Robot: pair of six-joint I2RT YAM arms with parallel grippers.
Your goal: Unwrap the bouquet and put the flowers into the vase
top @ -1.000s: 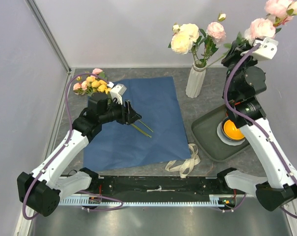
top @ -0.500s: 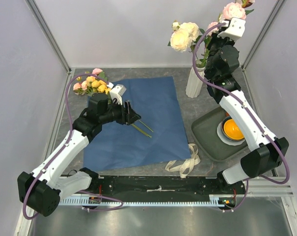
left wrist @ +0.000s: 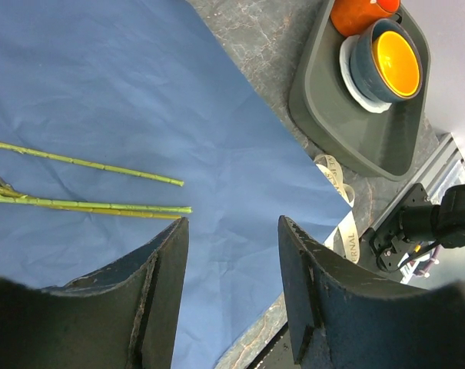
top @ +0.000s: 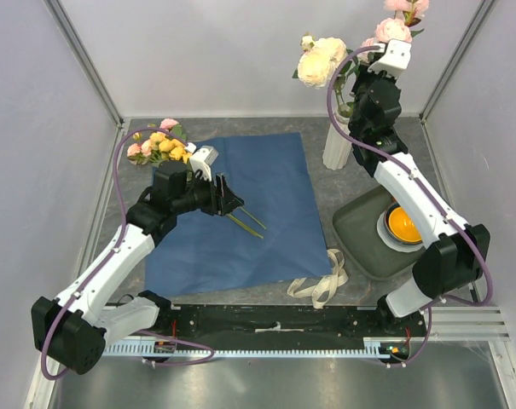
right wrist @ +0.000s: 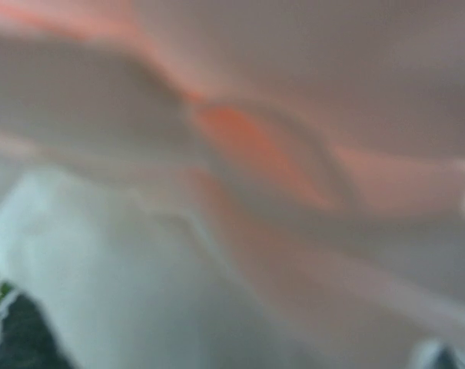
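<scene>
Vase [top: 335,153] holds cream flowers [top: 320,64]; tray [top: 360,232] holds orange cup [top: 404,223].

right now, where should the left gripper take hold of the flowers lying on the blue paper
I'd grip the flowers by the bare stems, just short of the cut ends, coming straight down with the open left gripper, jaws across them. There the stems lie flat and close together on the blue paper, thin enough to pinch; the heads are bulky.
</scene>
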